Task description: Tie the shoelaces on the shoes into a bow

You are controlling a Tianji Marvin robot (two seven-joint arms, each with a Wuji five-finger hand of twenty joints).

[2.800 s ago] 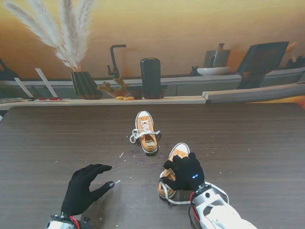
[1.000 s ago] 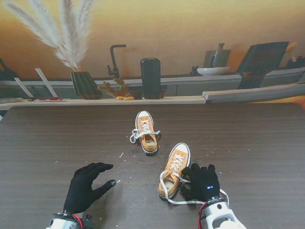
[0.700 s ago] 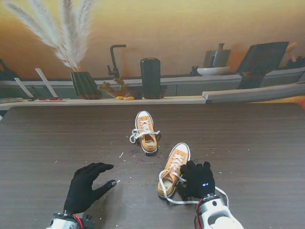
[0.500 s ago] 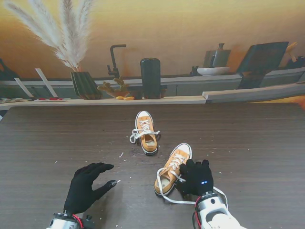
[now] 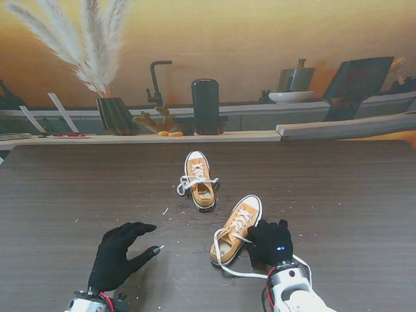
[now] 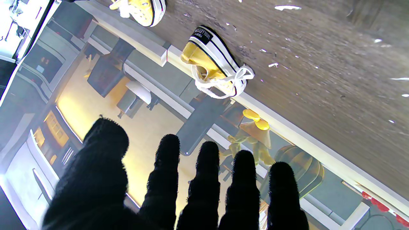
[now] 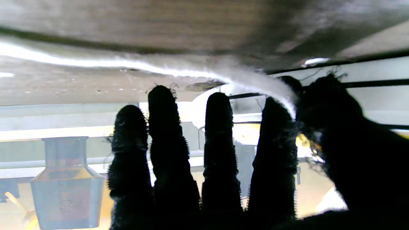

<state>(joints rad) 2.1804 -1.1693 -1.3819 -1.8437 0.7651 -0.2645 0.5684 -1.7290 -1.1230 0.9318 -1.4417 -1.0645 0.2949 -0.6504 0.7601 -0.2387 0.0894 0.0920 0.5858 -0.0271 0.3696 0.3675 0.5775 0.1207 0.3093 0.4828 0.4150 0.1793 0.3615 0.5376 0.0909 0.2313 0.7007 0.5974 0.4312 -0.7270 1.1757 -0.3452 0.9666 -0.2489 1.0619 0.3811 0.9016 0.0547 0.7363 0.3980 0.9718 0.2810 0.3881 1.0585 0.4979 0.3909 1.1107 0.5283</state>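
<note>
Leftmost, left hand point(image 5: 119, 255) hovers above the surface point(image 5: 78, 188), fingers spread, holding nothing. Far shoe point(image 5: 198, 179) sits mid-surface, laces bunched in a loose bow. Near shoe point(image 5: 236, 222) lies angled, touching the right hand point(image 5: 271, 242). Thumb and forefinger are still open around its white lace point(image 7: 255, 83), which trails loose beside the wrist.

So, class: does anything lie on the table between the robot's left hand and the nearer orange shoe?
Nothing visible does. Only bare table with tiny pale specks separates the open left hand from the nearer shoe. The right hand sits on that shoe's right side, a lace passing between its thumb and forefinger.
</note>
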